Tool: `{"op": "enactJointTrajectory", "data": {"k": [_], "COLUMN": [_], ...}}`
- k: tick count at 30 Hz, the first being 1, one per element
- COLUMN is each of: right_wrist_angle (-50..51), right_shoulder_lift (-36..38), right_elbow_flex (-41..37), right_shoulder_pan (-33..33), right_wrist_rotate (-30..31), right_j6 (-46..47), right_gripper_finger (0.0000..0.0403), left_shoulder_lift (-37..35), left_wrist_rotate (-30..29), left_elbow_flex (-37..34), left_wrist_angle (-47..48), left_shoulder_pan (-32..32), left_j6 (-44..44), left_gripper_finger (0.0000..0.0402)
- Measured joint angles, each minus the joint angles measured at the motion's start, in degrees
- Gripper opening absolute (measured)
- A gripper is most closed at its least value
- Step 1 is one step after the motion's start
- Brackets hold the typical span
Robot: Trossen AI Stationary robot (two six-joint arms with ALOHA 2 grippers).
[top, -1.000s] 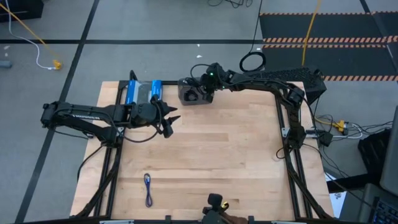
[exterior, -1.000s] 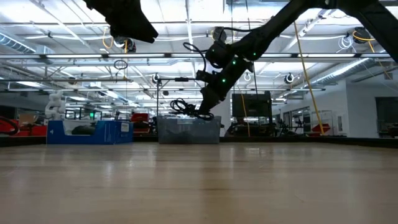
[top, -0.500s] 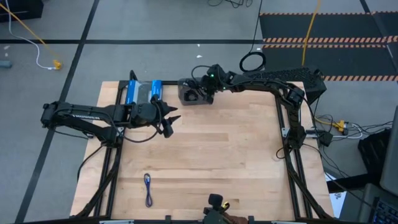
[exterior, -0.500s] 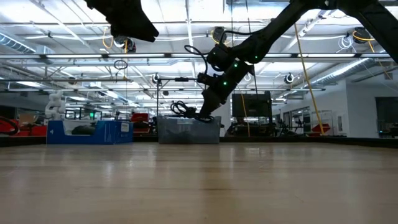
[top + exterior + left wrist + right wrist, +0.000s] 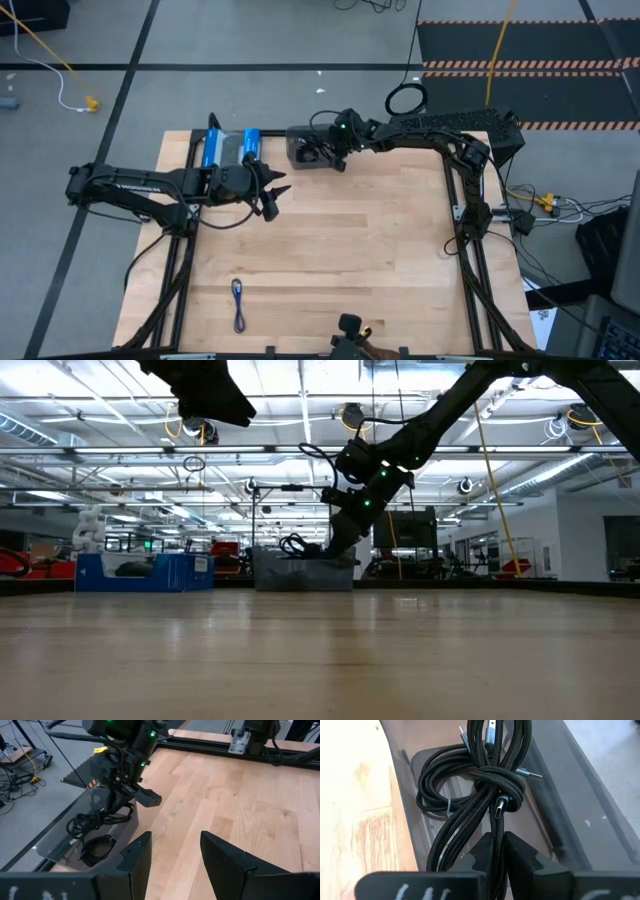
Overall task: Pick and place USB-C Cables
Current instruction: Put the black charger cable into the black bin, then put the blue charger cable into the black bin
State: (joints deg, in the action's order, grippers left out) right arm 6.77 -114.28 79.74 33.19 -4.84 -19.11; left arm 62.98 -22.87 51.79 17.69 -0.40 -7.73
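Note:
My right gripper (image 5: 333, 152) is at the table's far edge, above a clear grey bin (image 5: 298, 155), shut on a knotted black USB-C cable bundle (image 5: 492, 780). A second black cable coil (image 5: 432, 787) lies flat on the bin's floor (image 5: 97, 847). The blue-purple cable (image 5: 238, 300) lies flat on the wood near the table's near left corner. My left gripper (image 5: 175, 850) is open and empty. It hovers over the table's left half (image 5: 272, 195), pointing toward the bin. My right gripper pinches the black bundle's strands just beside its knot (image 5: 493, 836) between the two fingers. It comes slanting down from above on the table's right side. The bundle hangs below the fingers, and its loops (image 5: 90, 822) reach down into the bin. Whether they touch the floor I cannot tell.
One blue box stands at the far edge, left of the bin. A large black cable ring (image 5: 405, 98) lies on the floor beyond the table. The table's middle and right half show bare wood (image 5: 380, 240).
My right gripper has moved slightly toward the table's right edge and a little downward. The black bundle it holds has sunk lower into the bin.

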Motion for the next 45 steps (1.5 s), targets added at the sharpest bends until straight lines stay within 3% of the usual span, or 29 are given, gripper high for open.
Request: {"op": "enactJointTrajectory", "data": {"k": [6, 17, 31, 45], "right_wrist_angle": [-1.2, 0.9, 24.7, 17.0], "right_shoulder_lift": [0.0, 2.5, 24.1, 50.9], "right_elbow_flex": [-0.2, -0.2, -1.3, -25.2], "right_shoulder_pan": [0.0, -0.2, -8.6, -24.1], "right_wrist_rotate": [0.0, 0.5, 0.3, 1.6], "right_j6": [0.5, 3.6, 13.8, 25.5], "right_gripper_finger": [0.004, 0.013, 0.0147, 0.0146], "left_shoulder_lift": [0.0, 0.0, 0.0, 0.0], "left_wrist_rotate": [0.0, 0.0, 0.0, 2.0], "left_elbow_flex": [0.0, 0.0, 0.0, 3.8], "left_wrist_angle": [0.0, -1.1, -0.7, 13.0], "left_shoulder_pan": [0.0, -0.2, -4.1, -9.2], "left_j6": [0.0, -0.1, -0.6, -8.3], "left_gripper_finger": [0.0172, 0.0172, 0.0172, 0.0172]}}
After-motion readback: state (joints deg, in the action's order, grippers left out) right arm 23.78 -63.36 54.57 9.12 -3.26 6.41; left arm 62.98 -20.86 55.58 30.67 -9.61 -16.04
